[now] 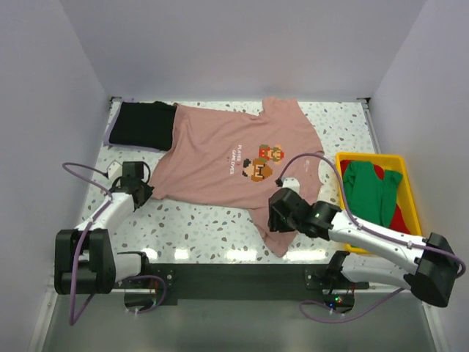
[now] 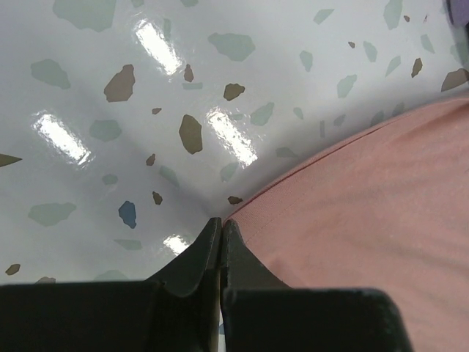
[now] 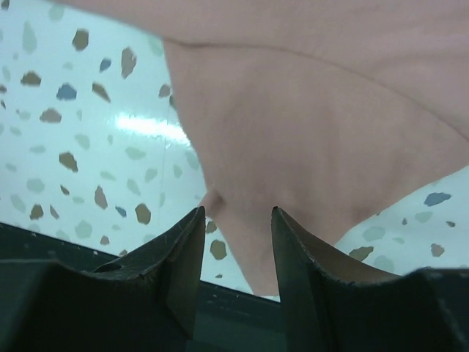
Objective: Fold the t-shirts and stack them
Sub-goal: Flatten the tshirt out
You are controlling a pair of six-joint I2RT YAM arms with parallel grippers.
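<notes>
I see the dusty-pink t-shirt [image 1: 220, 161] lying spread out and mostly flat on the shiny white table [image 1: 205, 224], which has brown and grey specks. It sits just left of the yellow plastic bin [image 1: 370, 156]. The cloth looks soft and smooth, with little blocky game figures and small white words on the chest. One short sleeve hangs down toward my arms, near the bin's near corner.

A plain black t-shirt [image 1: 143, 125] lies folded in a neat block, well apart from the bin, past the pink one. Inside the bin a green shirt [image 1: 370, 187] lies on a red one [image 1: 398, 220], both bunched up.

My left gripper [image 2: 221, 227] is pressed tight together right at the pink hem. I cannot tell if cloth is caught in it. My right gripper [image 3: 236, 216] is partly spread, its dark fingers hanging over the pink sleeve.
</notes>
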